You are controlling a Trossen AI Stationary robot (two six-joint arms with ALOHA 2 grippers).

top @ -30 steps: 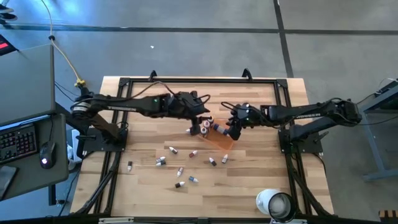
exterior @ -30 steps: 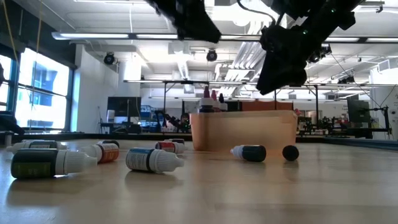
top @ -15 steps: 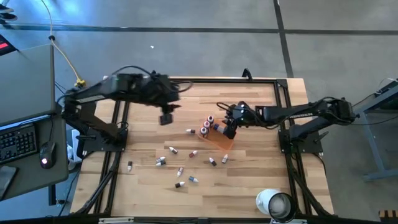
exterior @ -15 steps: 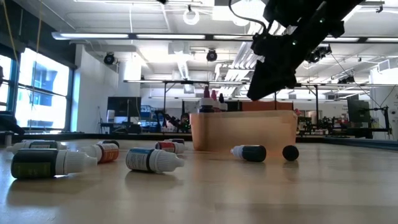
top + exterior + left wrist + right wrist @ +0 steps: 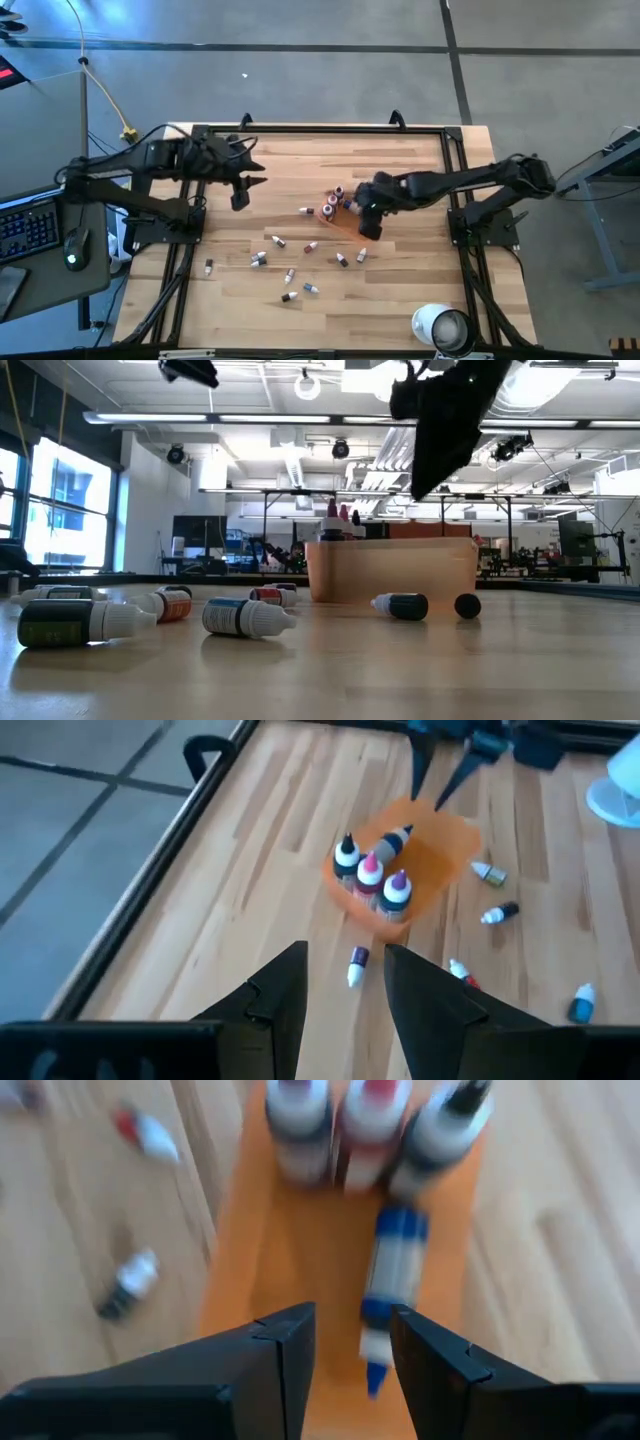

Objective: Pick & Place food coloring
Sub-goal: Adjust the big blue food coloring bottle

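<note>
Directly beneath my right gripper (image 5: 345, 1345) sits the orange tray (image 5: 300, 1260), and both fingers stand a little apart with nothing between them. Three bottles stand upright in a row at the tray's far end from that gripper: a white-bodied one (image 5: 298, 1125), a reddish one (image 5: 370, 1130) and a dark-capped one (image 5: 440, 1125). A fourth, the blue-banded bottle (image 5: 390, 1295), lies on its side on the tray floor just ahead of the fingertips.

My left gripper (image 5: 345, 985) hangs well back from the tray, over bare table (image 5: 420, 160), its fingers also narrowly parted and empty. One loose bottle (image 5: 354, 966) lies just ahead of it, between it and the tray.

From overhead I see the remaining bottles (image 5: 290, 272) scattered on the wood near the tray, plus a white roll (image 5: 440, 326) at the table's edge. At table height, the tray wall hides the lying bottle; the caps and upper bodies of the standing ones poke above the rim.
</note>
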